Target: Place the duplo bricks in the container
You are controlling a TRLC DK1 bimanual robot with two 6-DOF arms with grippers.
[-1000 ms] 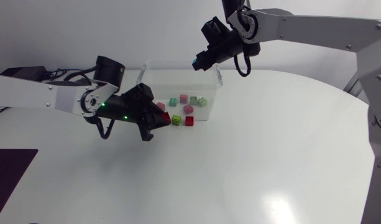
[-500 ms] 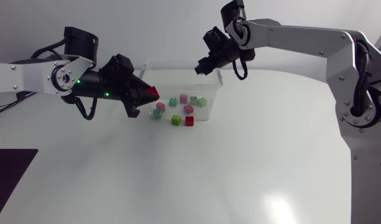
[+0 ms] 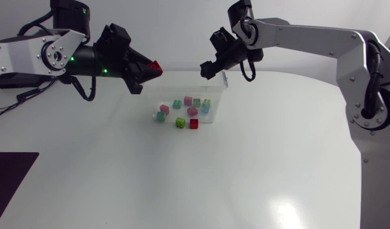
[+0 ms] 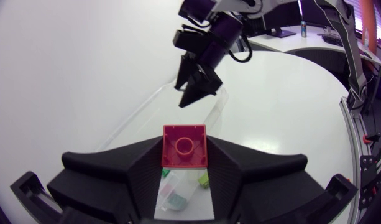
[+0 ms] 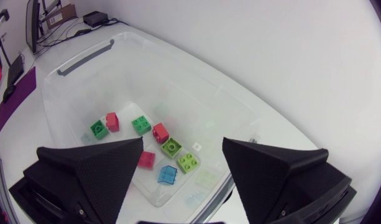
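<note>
While the left gripper (image 3: 147, 70) is clenched on a red brick (image 4: 184, 147), pinching it from two sides, it hangs raised near the left end of the container (image 5: 83, 60), which stands toward the far edge of the worktop (image 3: 201, 178). Through the gap under the held brick, the left wrist view looks down on the container's contents, so the drop point seems close. The right gripper (image 3: 206, 69) hovers above the container's far right corner, fingers spread wide with nothing between them.

Most of the job looks done. Several loose bricks (image 5: 140, 124), green, pink, red, lime and blue, already lie on the container's floor. A lime brick (image 3: 181, 122) and a small red brick (image 3: 193, 123) sit at its near wall, just outside. What is left, by my reading, is releasing the held brick, and perhaps collecting those two.
</note>
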